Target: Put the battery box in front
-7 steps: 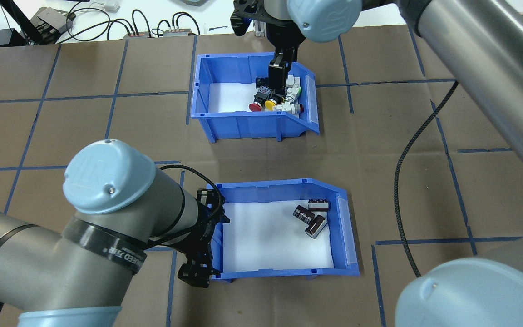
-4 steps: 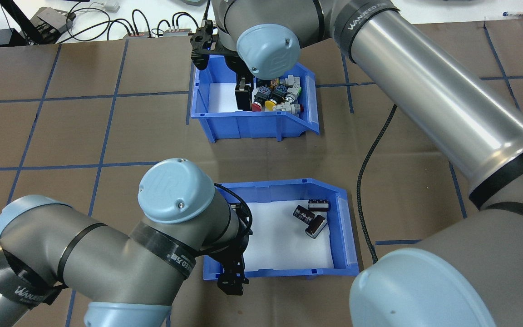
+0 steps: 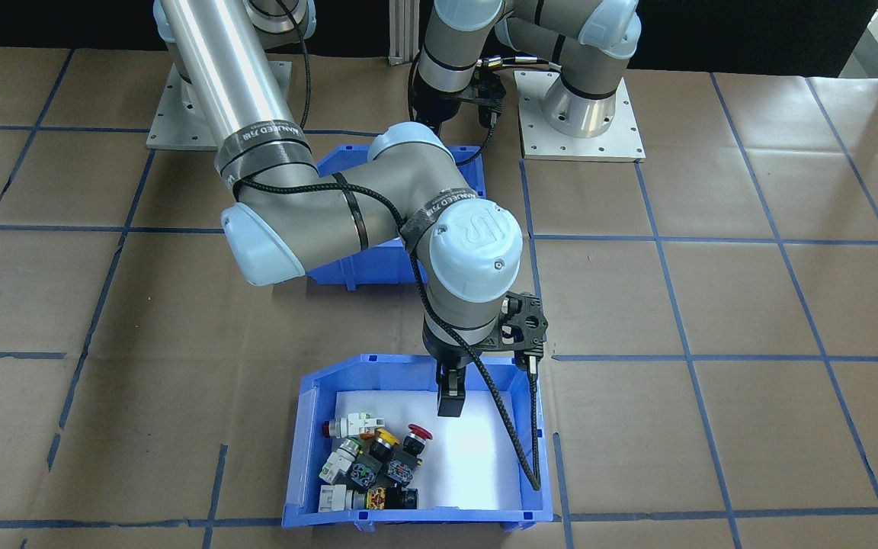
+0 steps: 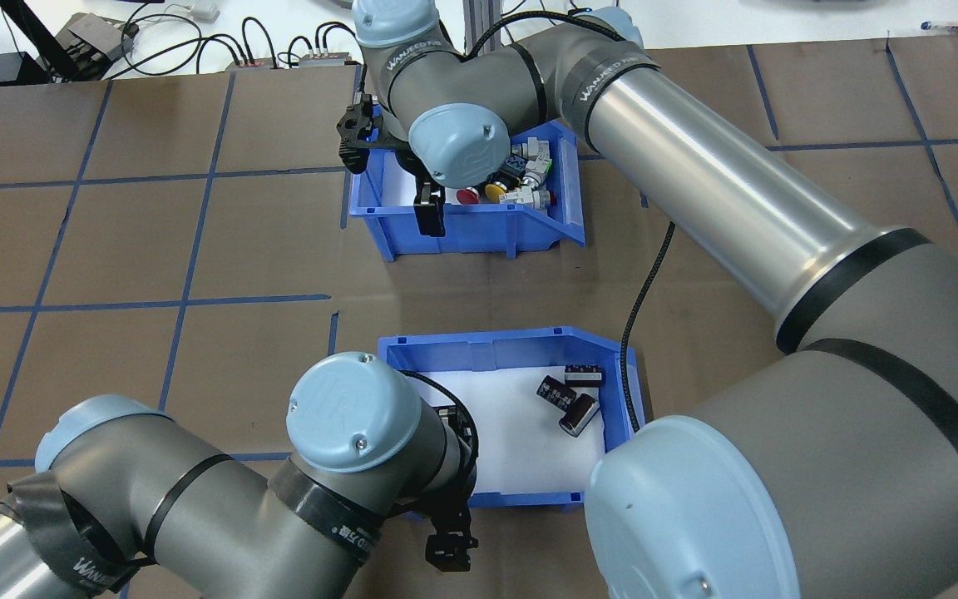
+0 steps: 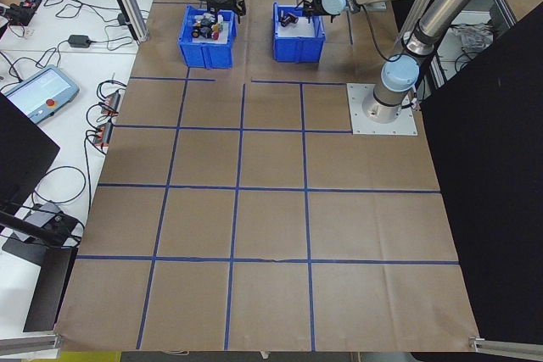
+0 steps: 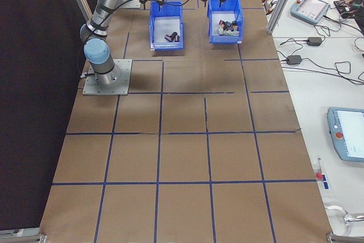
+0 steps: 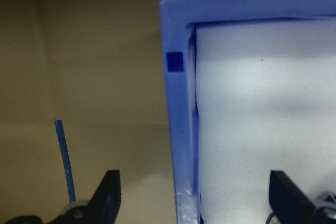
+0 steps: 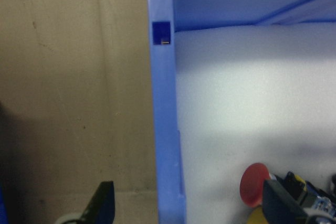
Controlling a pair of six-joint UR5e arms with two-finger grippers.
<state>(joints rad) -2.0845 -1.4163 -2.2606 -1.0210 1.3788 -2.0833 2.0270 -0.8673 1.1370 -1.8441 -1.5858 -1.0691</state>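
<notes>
Blue battery box [image 4: 512, 416] sits nearest the robot, both grippers' fingers spread wide astride bin walls, holding nothing; closing off-centre could tip a bin and spill its cylinders [image 4: 569, 398].

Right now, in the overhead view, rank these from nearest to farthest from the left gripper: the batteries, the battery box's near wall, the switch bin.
From the left gripper:
1. Battery box near wall, directly at the gripper.
2. Batteries, at the box's right end.
3. Switch bin, at the table's far side, under the right gripper.
</notes>
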